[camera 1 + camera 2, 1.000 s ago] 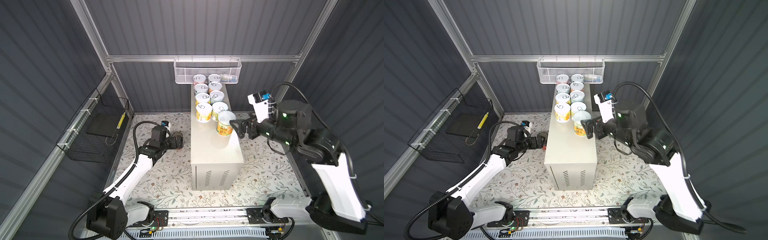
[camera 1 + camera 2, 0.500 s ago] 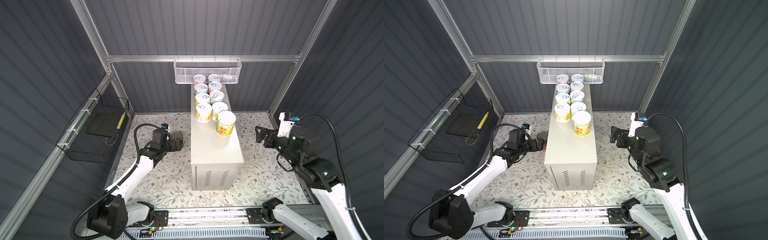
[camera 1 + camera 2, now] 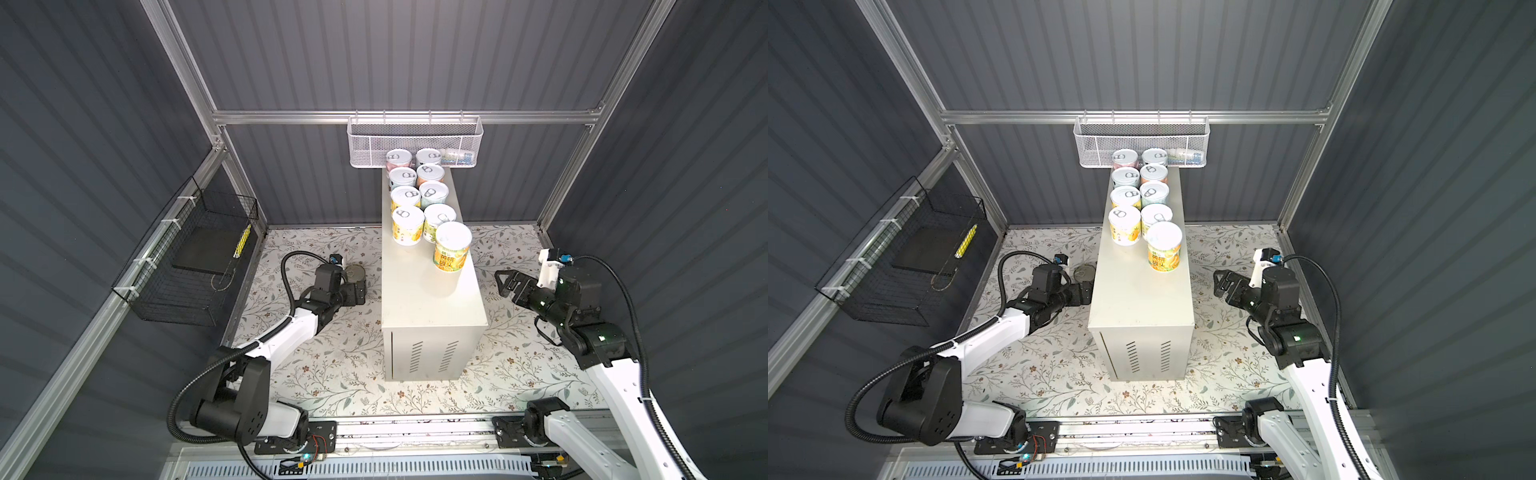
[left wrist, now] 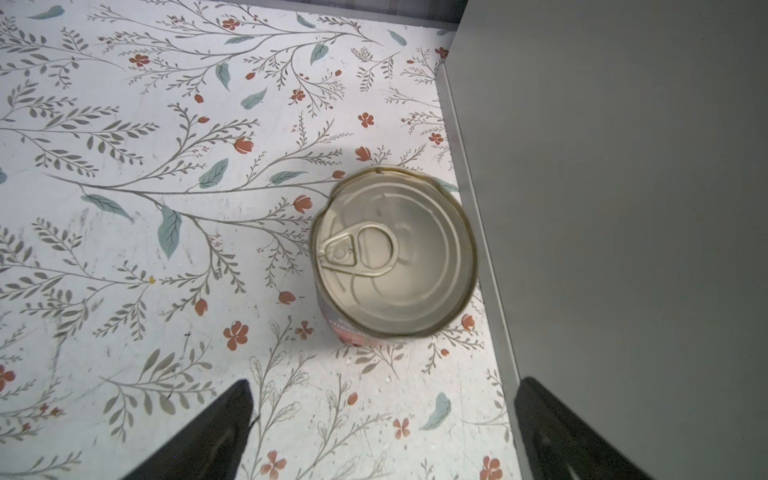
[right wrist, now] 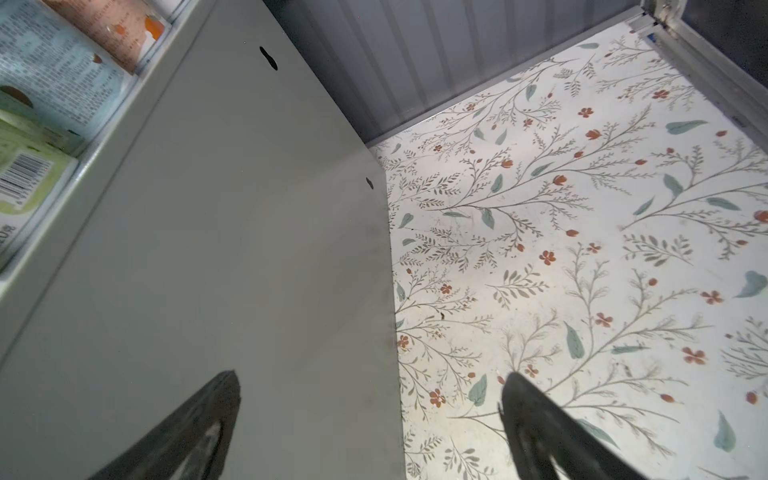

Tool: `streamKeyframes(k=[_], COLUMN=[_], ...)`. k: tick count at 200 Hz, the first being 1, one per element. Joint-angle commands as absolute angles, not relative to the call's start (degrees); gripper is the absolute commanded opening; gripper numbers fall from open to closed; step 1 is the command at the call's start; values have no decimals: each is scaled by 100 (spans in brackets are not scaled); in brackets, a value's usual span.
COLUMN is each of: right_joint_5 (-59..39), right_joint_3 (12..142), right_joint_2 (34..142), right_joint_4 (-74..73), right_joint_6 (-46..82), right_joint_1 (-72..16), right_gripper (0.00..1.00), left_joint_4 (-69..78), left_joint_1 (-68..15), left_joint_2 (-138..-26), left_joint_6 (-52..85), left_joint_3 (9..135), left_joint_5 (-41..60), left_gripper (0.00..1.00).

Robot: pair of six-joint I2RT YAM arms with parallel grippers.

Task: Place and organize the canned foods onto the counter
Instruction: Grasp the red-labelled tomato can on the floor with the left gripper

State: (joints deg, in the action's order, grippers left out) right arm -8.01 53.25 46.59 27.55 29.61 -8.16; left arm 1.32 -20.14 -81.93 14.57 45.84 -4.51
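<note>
Top view, floral floor, grey ribbed walls, cream counter

A white mesh basket hangs from the back rail. A black wire basket hangs at left — floral mat below.

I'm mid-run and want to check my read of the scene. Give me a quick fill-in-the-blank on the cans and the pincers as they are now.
The counter carries ___ cans on its top.
A tenth can stands on the floral floor beside the counter, and the left pincer facing it is not shut but ___.
The right pincer, at the counter's other side, grips ___.
Missing words: nine; open; nothing.
</note>
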Motion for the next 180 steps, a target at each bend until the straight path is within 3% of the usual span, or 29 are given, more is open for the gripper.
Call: streamKeyframes(k=[1,120,180], right_joint_5=[-1070,-1317,-1080], right_joint_3=[5455,5493,5321], right_joint_2=[4690,5010,5269], right_joint_4=[2475,2283,2259], right_joint_6=[2966,2749,2738], right_joint_1=[-791,-782,-782], right_gripper=[99,99,99], left_joint_4=[751,2256,2259], left_joint_1=[-1986,-2054,-2065], left_joint_2=[-8515,-10160,-10541], left_joint_6=[1331,1310,1424], left_joint_3=[4576,4940,5177], left_joint_5=[-540,-843,-1000], left_gripper=[100,96,87])
